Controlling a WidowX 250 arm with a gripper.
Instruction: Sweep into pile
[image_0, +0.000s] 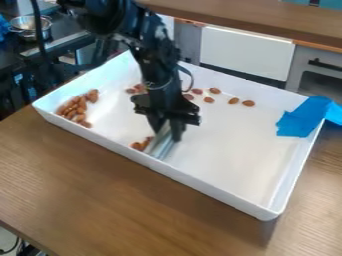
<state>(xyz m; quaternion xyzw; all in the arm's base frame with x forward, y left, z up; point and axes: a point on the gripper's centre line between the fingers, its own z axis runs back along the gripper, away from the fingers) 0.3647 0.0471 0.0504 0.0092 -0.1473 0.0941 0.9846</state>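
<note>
Almonds lie in a white tray (220, 187) in several groups. A pile of almonds (73, 109) rests in the tray's left corner. The black gripper (169, 134) hangs over the tray's middle, left of centre, shut on a silvery sweeping tool (160, 146) that slants down to the tray floor near the front wall. A few almonds (138, 146) lie just left of the tool. Behind the gripper, loose almonds (214, 91) are strung out along the back part of the tray, some partly hidden by the arm.
Blue tape (304, 120) covers part of the tray's right corner. The tray stands on a brown wooden table (133, 200). Beyond its left end is a metal bowl (30, 25) on a dark surface. White and grey cabinets (247, 50) stand behind.
</note>
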